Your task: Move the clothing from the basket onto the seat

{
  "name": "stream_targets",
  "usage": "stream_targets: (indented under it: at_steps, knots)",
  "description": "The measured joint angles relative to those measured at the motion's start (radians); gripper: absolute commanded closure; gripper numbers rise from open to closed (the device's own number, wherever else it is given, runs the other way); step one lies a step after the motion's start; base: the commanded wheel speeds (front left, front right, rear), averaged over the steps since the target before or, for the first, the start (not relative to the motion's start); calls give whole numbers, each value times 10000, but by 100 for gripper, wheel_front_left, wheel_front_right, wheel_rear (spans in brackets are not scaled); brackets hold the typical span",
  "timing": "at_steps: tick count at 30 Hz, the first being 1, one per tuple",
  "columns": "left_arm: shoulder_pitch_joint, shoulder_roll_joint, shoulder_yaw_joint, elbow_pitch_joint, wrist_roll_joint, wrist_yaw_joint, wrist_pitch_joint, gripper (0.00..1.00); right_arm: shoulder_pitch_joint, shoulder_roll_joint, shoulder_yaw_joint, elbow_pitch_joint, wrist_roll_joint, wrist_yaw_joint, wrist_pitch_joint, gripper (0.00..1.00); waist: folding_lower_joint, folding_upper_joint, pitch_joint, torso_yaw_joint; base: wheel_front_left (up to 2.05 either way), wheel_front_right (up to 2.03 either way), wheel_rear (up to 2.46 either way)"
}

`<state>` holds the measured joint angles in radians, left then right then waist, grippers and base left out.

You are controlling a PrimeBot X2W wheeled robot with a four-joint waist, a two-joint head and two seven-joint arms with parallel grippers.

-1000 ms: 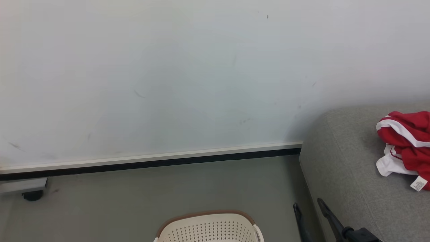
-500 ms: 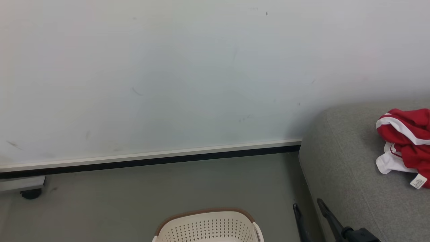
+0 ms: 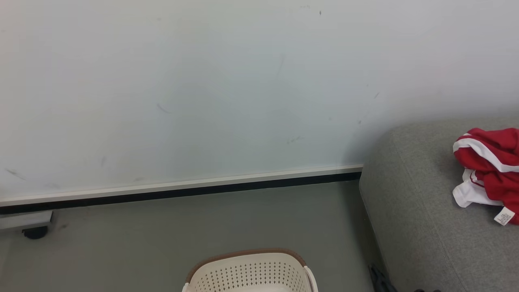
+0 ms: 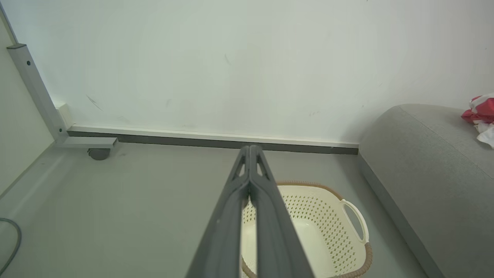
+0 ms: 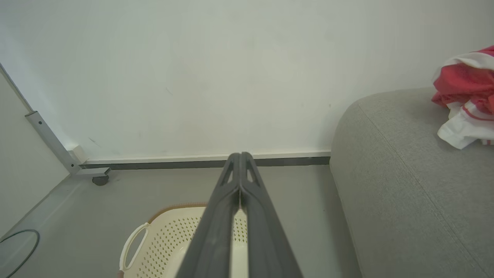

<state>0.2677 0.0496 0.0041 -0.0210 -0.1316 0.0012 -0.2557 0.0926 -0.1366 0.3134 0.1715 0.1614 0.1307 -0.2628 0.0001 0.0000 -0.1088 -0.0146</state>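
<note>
The red and white clothing [image 3: 490, 162] lies crumpled on the grey seat [image 3: 425, 211] at the right, a small white label at its lower edge. The cream basket [image 3: 247, 271] with a brown rim stands on the floor left of the seat. In the left wrist view, the part of the basket's [image 4: 316, 216] inside that I can see holds nothing. My left gripper [image 4: 250, 148] is shut and empty, above the basket. My right gripper [image 5: 240, 156] is likewise shut and empty, over the basket [image 5: 166, 239] and left of the seat [image 5: 405, 185] and the clothing [image 5: 463, 85]. Its dark tip [image 3: 379, 280] pokes up beside the seat.
A pale wall with a dark baseboard [image 3: 182, 194] runs behind the basket. A caster wheel [image 3: 34, 232] under a metal frame sits at the far left, with a slanted metal post [image 4: 34, 88] above it. A cable [image 5: 19, 247] curls on the floor at the left.
My right gripper's two fingers, spread apart earlier, have come together and sunk toward the bottom edge of the head view. The whole picture has shifted slightly; basket and clothing lie as before.
</note>
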Motion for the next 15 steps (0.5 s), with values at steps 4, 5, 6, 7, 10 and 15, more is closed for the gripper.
stream_targets:
  at_steps: [4,5,6,7,10,15]
  knots:
    - [-26,0,-58,117,-750,-12,136,100,44,-4,-157,21,798,0,155,100,0,0,37,5,0,0,0]
    - [-38,4,-69,146,-930,-31,174,100,45,-8,-219,19,1001,0,182,100,0,0,46,6,0,0,0]
    - [-60,6,-77,171,-1141,-77,209,100,44,-12,-268,10,1231,0,232,100,0,0,54,7,0,0,0]
    - [-89,6,-92,192,-1367,-86,261,100,43,-15,-328,0,1450,0,267,100,0,0,63,8,0,0,0]
    - [-244,12,-115,280,-1969,-102,360,100,38,-25,-470,-33,2079,0,389,100,0,0,90,12,0,0,0]
    - [-504,23,-167,458,-3091,-247,539,100,31,-50,-773,-125,3262,0,610,100,0,0,142,18,0,0,0]
